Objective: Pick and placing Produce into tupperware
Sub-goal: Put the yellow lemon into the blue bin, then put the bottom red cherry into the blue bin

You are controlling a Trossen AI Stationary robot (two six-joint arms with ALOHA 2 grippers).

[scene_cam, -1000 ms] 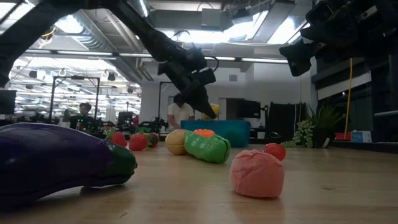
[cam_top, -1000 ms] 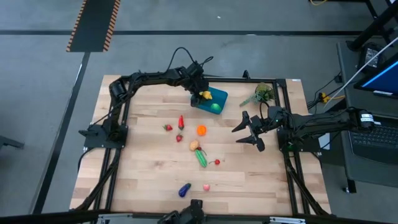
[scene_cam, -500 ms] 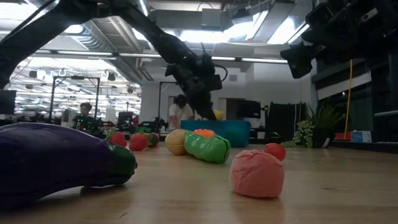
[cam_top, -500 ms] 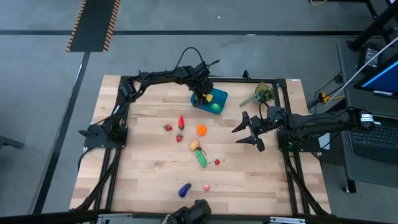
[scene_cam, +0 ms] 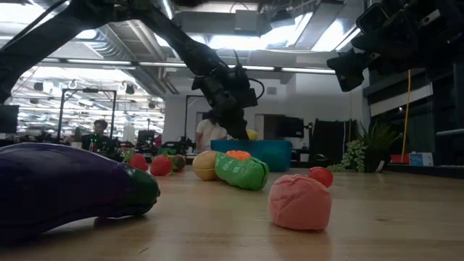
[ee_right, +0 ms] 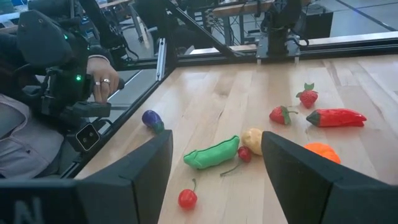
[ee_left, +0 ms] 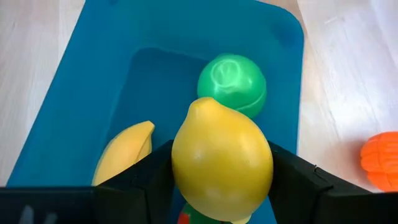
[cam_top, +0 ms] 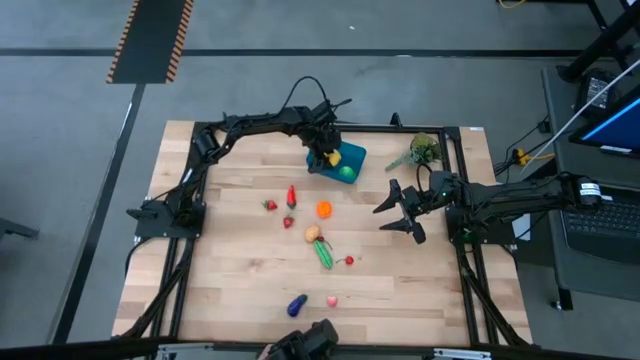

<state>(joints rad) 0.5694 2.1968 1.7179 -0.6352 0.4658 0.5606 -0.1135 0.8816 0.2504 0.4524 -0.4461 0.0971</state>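
Holding the smooth yellow plastic lemon [ee_left: 222,160] clamped in L gripper [cam_top: 326,157] over teal-blue tub [ee_left: 74,112] near worktop's far edge, I judged release was next; R gripper [cam_top: 400,210] waited, jaws apart.

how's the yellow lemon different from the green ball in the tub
The lemon is yellow and egg-shaped with a pointed tip; the green ball is round and green. The lemon is clamped between the left gripper fingers above the teal tub; the green ball already lies loose on the tub floor. In the left wrist view the lemon looks larger, because it is nearer the camera. Both are smooth, glossy toy produce.
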